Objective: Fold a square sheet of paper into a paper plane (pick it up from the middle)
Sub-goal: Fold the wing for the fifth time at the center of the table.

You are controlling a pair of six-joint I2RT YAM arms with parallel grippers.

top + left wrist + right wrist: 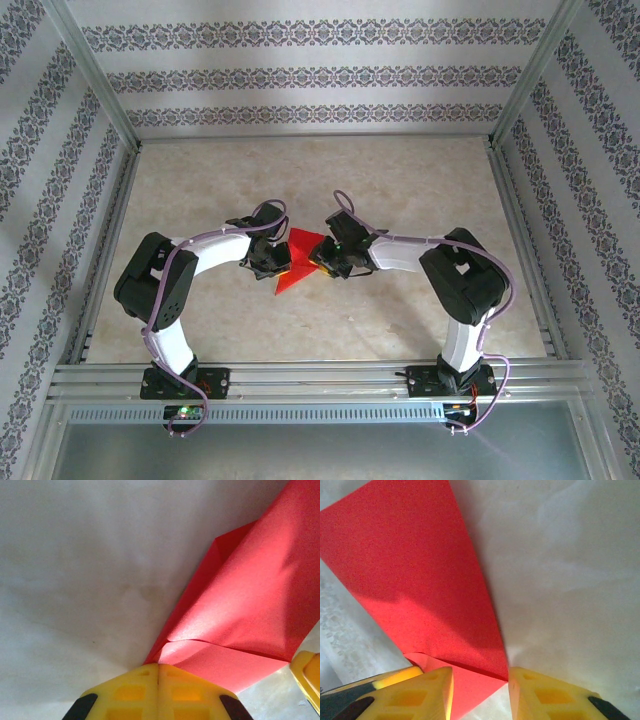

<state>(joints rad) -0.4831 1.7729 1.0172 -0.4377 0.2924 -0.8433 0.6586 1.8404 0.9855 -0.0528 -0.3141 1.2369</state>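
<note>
Mid-table, between the two grippers: half-folded red paper, tip pointing near and slightly left.
Thin, light and easily creased, it will likely slide on the table, so pinch a folded edge. Its long axis runs far to near. Left gripper has its jaws pressed together at one corner; whether it nips the paper I cannot tell. Right gripper stands partly open astride another corner, gripping nothing.

We note a pale marbled table; the partly folded red paper rests mid-surface.
</note>
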